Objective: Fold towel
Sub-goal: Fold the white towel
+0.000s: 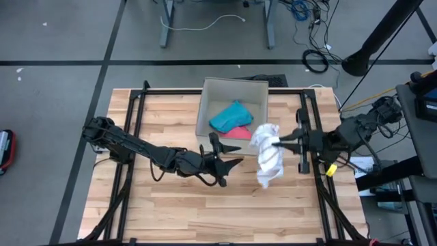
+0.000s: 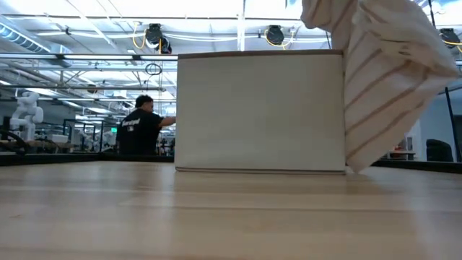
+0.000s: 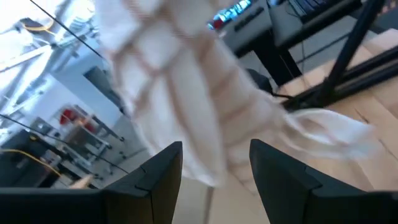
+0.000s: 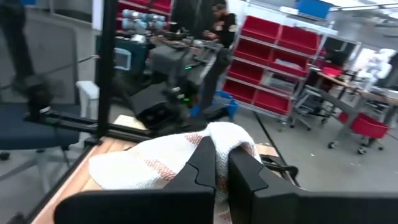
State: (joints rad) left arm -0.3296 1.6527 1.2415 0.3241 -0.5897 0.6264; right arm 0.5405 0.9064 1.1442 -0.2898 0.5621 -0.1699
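Note:
The towel (image 1: 268, 156) is white with thin reddish stripes, bunched and hanging from my right gripper (image 1: 278, 142), which is shut on it just in front of the cardboard box (image 1: 232, 102). The low view shows the towel (image 2: 390, 79) draping down at the right of the box (image 2: 260, 112). I cannot tell whether its lower end (image 2: 354, 166) touches the table. My left gripper (image 1: 232, 162) is open, a little to the left of the towel, and touches nothing. Its wrist view shows the towel (image 3: 186, 93) just ahead of the gripper (image 3: 214, 180). My right gripper pinches a bunched upper part of the towel (image 4: 214, 134) between its two fingers (image 4: 202, 168), coming level from the table's right side. Several gathered layers bulge around the fingertips. The rest hangs slack below the hold, down to its lower end (image 1: 265, 181).
The open cardboard box holds a teal cloth (image 1: 231, 116) and a pink cloth (image 1: 239, 131). Black frame rails (image 1: 136, 123) run along the table's left and right sides. Bare wood (image 1: 205, 212) lies toward the near edge. A person (image 2: 141, 126) stands far behind the table.

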